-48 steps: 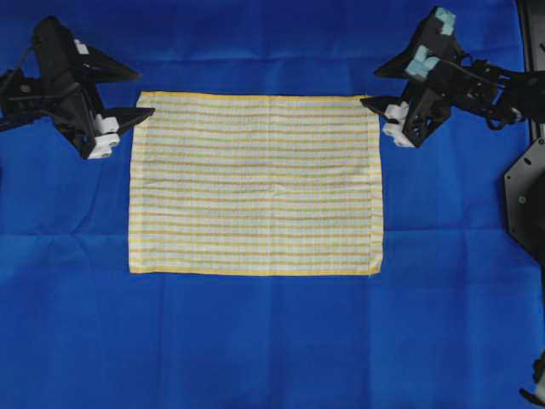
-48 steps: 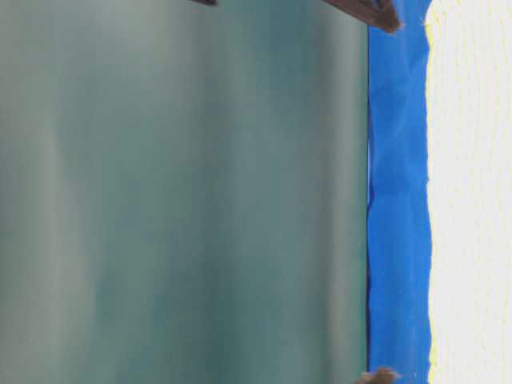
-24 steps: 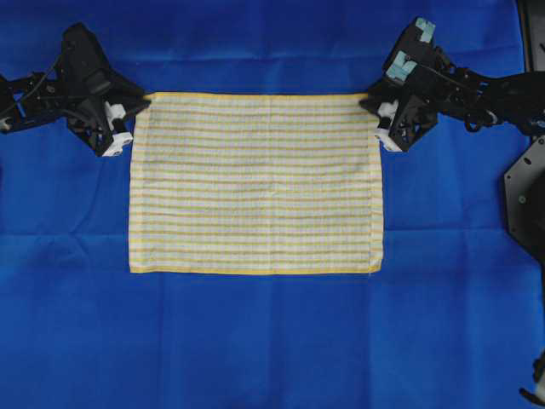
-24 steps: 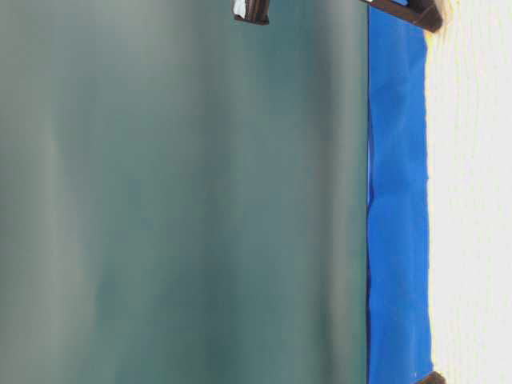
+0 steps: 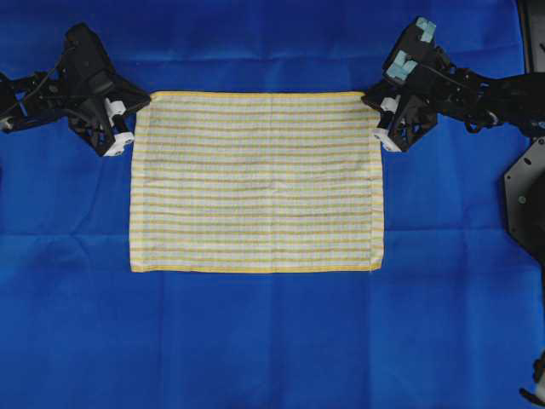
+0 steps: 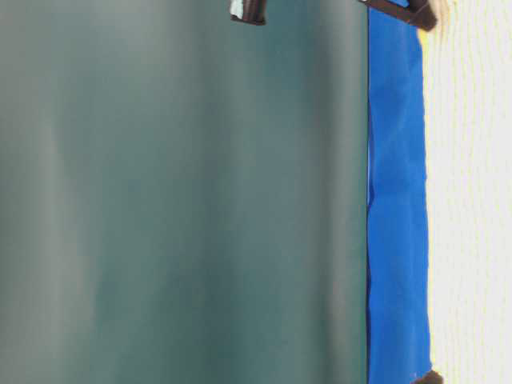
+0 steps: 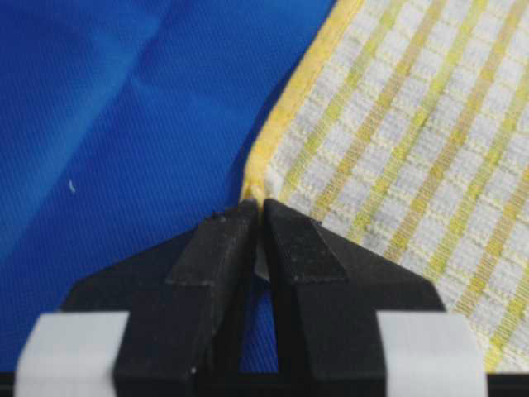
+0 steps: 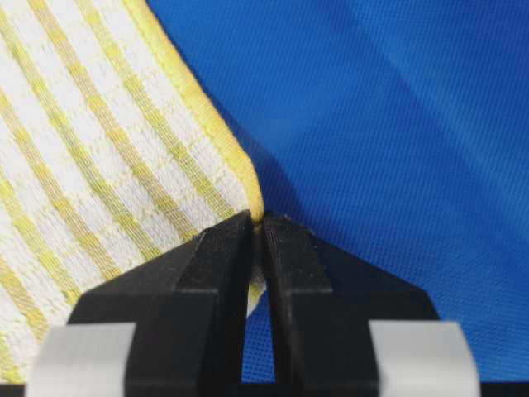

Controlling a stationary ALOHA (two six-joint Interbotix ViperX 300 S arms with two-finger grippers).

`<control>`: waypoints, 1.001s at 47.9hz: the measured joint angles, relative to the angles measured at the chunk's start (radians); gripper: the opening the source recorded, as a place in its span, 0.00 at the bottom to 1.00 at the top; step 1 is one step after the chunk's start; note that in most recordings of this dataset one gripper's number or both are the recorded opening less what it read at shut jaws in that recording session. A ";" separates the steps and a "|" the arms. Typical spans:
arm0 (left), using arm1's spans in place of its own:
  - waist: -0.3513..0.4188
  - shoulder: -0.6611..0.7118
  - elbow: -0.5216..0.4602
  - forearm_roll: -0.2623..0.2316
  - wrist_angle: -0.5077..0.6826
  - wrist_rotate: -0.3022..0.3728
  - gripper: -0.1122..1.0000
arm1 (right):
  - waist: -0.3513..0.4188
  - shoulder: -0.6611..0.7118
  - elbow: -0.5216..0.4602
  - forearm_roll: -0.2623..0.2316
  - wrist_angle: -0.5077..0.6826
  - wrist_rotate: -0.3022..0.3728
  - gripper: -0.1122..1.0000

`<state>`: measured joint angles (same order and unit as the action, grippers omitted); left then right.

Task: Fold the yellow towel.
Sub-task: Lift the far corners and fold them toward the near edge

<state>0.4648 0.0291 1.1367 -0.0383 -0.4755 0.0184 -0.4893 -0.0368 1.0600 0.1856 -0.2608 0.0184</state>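
The yellow towel (image 5: 255, 181), cream with yellow check stripes and a yellow hem, lies spread flat in the overhead view. My left gripper (image 5: 134, 112) is shut on its far left corner; the left wrist view shows the hem (image 7: 273, 141) pinched between the black fingertips (image 7: 223, 248). My right gripper (image 5: 375, 117) is shut on the far right corner; the right wrist view shows the hem (image 8: 207, 132) caught between its fingertips (image 8: 293, 248). In the table-level view the towel (image 6: 472, 200) fills the right edge.
A large plain blue cloth (image 5: 272, 341) covers the table under the towel. A black arm base (image 5: 524, 196) stands at the right edge of the overhead view. A dark green wall (image 6: 184, 200) fills most of the table-level view.
Both grippers came down from above the towel onto its far corners and closed on them. Over the last half second nothing much moved.
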 measured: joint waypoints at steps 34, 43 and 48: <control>-0.020 -0.219 -0.012 0.000 0.164 0.032 0.13 | 0.005 -0.130 0.017 0.052 0.054 0.000 0.14; -0.112 -0.259 0.000 -0.002 0.179 0.020 0.12 | 0.066 -0.183 0.051 0.103 0.066 0.000 0.14; -0.186 -0.285 0.023 -0.009 0.181 -0.008 0.12 | 0.127 -0.221 0.080 0.144 0.069 0.003 0.14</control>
<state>0.2792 -0.2562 1.1597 -0.0476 -0.2945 0.0107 -0.3620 -0.2577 1.1397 0.3298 -0.1917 0.0215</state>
